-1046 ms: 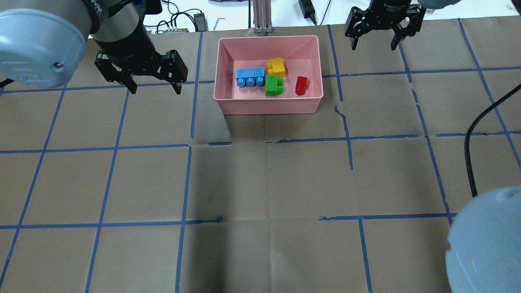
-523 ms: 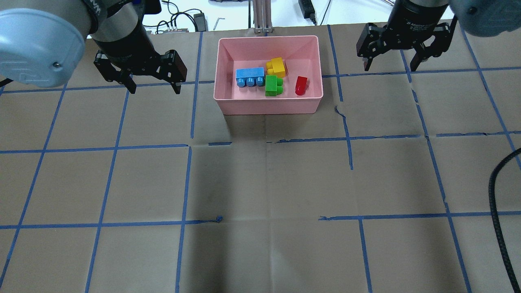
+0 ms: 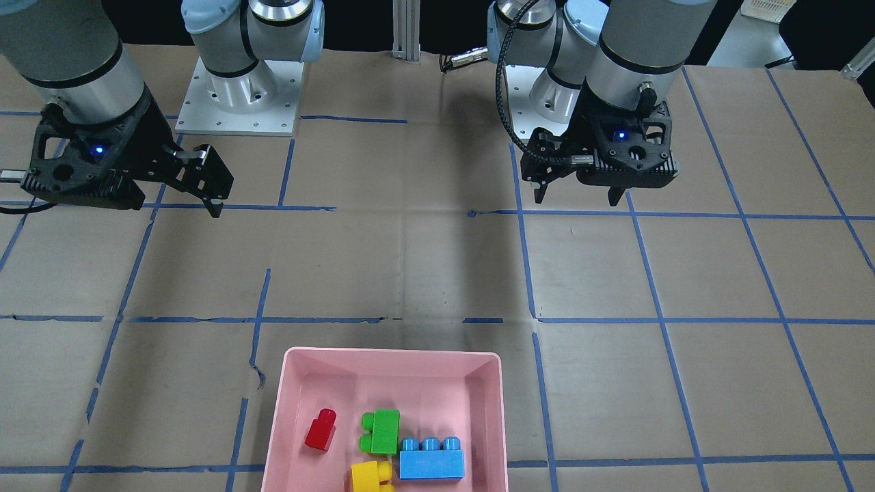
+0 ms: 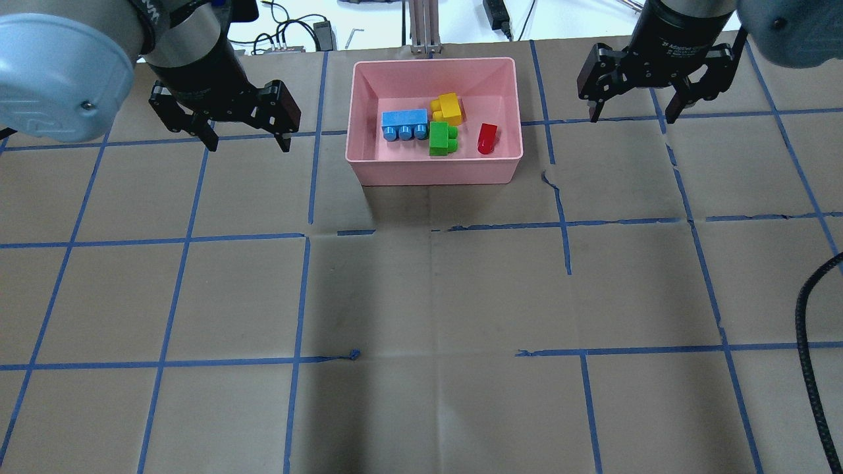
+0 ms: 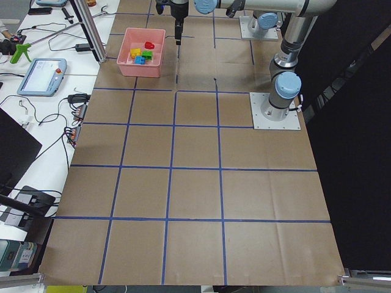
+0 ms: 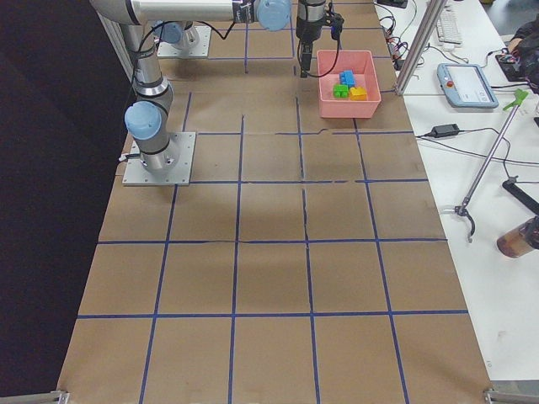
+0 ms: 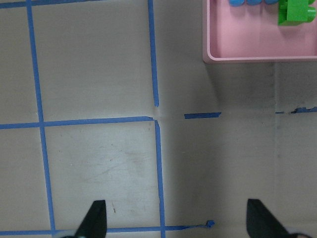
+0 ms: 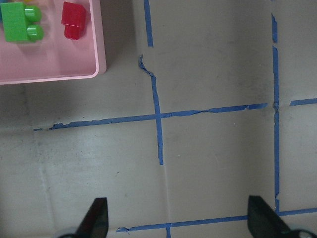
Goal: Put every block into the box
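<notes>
The pink box (image 4: 435, 172) stands at the far middle of the table. In it lie the blue block (image 4: 404, 122), the yellow block (image 4: 448, 107), the green block (image 4: 441, 137) and the red block (image 4: 487, 137). My left gripper (image 4: 249, 141) hangs open and empty above the table, left of the box. My right gripper (image 4: 632, 117) hangs open and empty, right of the box. The left wrist view shows open fingers (image 7: 96, 218) and the box's corner (image 7: 257, 58) with the green block (image 7: 296, 11). The right wrist view shows the box's rim (image 8: 49, 77), the green block (image 8: 20, 22) and the red block (image 8: 73, 20).
Brown paper with a blue tape grid covers the table. A black cable (image 4: 807, 342) hangs at the near right. An aluminium post (image 4: 425, 26) stands just behind the box. Cables and a power adapter (image 4: 497, 13) lie beyond the far edge.
My right gripper has moved nearer and to the right, staying open. My left gripper has shifted only slightly. The blocks and the box have not moved.
</notes>
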